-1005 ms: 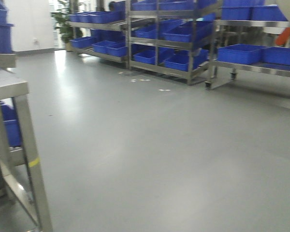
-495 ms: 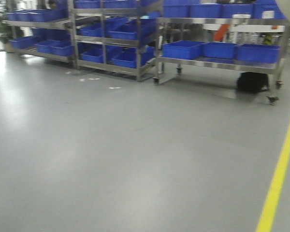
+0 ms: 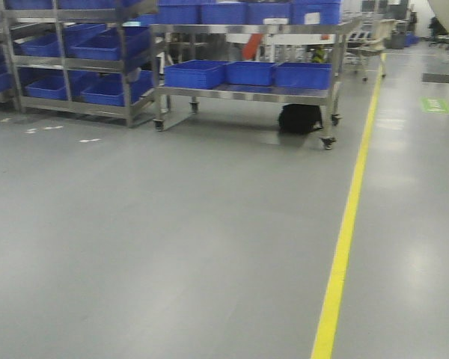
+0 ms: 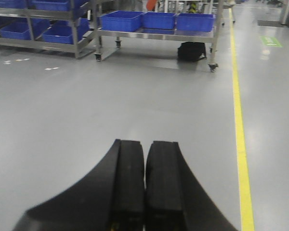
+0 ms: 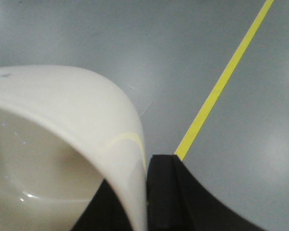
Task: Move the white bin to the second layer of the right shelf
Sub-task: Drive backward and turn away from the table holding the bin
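**White bin held in the right tool above an open workshop floor**

Front view: at the upper left, steel racks [image 3: 125, 90] hold blue rectangular plastic crates [image 3: 97, 48]. At upper centre a wheeled steel table [image 3: 239, 95] bears three more such crates on its lower shelf and others on top, with a black bag [image 3: 299, 120] on the floor beneath it. A yellow floor line [image 3: 343, 239] runs up the right of the frame across the smooth grey floor [image 3: 172, 247].

Left wrist view: the left tool [image 4: 145, 144], at bottom centre, has its two black fingers pressed together with nothing between them.

Right wrist view: the white bin [image 5: 62, 106], a glossy cream-white plastic tub, fills the lower left. The right tool [image 5: 143, 168] pinches its wall, with one black finger [image 5: 161, 192] lying against the outside. The bin hangs above the floor, left of the yellow line.
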Controlling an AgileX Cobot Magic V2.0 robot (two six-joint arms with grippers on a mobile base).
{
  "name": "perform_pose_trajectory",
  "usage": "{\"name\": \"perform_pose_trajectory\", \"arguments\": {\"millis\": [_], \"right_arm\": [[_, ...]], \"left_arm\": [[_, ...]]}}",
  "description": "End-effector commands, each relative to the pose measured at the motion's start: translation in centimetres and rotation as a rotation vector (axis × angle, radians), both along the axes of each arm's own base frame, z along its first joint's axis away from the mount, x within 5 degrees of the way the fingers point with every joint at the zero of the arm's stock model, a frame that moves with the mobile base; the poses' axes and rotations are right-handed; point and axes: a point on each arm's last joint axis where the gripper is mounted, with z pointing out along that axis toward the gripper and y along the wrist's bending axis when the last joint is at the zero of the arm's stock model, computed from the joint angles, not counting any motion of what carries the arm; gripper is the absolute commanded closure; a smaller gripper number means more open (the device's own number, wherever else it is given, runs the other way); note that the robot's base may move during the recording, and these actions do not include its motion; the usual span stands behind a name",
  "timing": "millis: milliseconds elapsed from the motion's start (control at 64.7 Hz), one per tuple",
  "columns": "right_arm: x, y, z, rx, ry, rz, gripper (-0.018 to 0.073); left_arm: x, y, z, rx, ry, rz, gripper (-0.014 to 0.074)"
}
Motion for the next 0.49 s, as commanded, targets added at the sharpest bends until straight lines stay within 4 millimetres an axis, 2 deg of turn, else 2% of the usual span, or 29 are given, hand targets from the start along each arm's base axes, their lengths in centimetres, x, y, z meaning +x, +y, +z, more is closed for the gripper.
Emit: {"name": "perform_pose_trajectory", "arguments": {"millis": [0, 479], "right_arm": [[0.19, -0.01, 1.64, 0.026, -0.111, -0.004, 0.0501], [0.19, -0.01, 1.64, 0.026, -0.111, -0.004, 0.0501]], "left_arm": [[0.04, -0.04, -0.06, -0.020, -0.071, -0.006, 0.0512], [0.04, -0.04, -0.06, -0.020, -0.071, -0.006, 0.0512]]}}
